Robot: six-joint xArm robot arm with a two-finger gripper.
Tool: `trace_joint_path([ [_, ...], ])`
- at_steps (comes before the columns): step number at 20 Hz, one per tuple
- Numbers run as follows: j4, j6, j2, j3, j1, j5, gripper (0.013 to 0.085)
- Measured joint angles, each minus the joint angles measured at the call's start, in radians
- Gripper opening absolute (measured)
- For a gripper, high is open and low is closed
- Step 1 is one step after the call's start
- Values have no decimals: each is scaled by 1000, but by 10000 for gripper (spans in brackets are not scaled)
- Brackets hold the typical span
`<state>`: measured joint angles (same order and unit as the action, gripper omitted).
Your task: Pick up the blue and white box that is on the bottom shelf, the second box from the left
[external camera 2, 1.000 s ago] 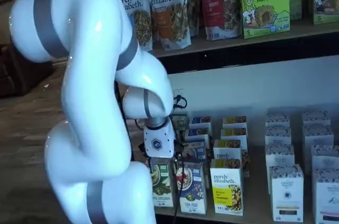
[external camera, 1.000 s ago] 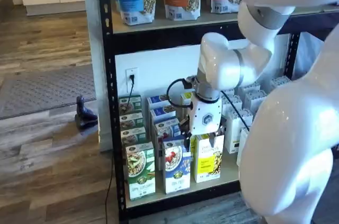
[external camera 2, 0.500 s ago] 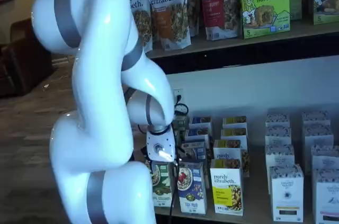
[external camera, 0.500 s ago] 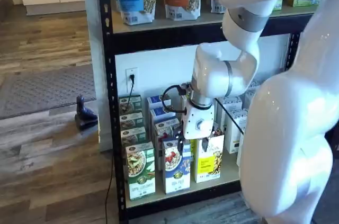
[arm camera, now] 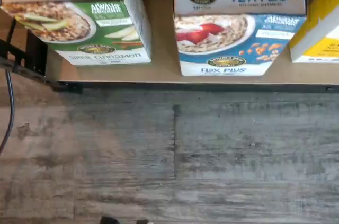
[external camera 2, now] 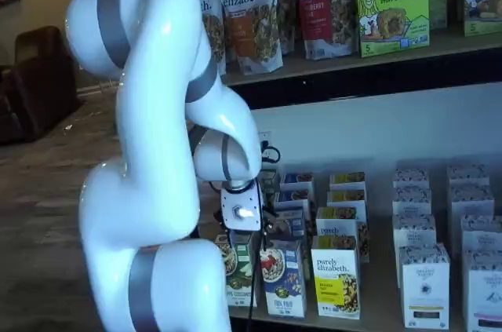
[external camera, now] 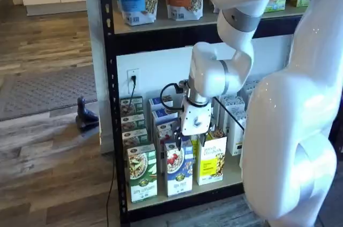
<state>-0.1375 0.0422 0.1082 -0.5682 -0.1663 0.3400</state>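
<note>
At the bottom shelf [arm camera: 159, 73] front edge stands the blue and white box [arm camera: 238, 28], apart from neighbours.

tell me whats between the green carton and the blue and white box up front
Nothing: a bare strip of the bottom shelf separates the green carton from the blue and white box, seen in the wrist view.

blue and white box [external camera: 179, 168] flanked closely by green-and-white carton [external camera: 141, 173], yellow carton [external camera: 211, 157]

Wrist view looks down close; both shelf views face the bottom shelf [external camera: 225, 176] at an angle.
</note>
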Motion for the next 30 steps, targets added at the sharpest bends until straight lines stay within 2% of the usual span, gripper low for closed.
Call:
trace_joint_path([
  [6,-28,-27,81,-91,6,60,850],
  [9,-61,-64,139,-133,13,61,850],
  [13,-81,-94,224,-188,22,44,850],
  [19,-27,-67,347,-268,41,-11,850],
  [23,-33,-83,428,-328,49,-50,850],
  [30,-10,-76,524,-432,62,-78,850],
])
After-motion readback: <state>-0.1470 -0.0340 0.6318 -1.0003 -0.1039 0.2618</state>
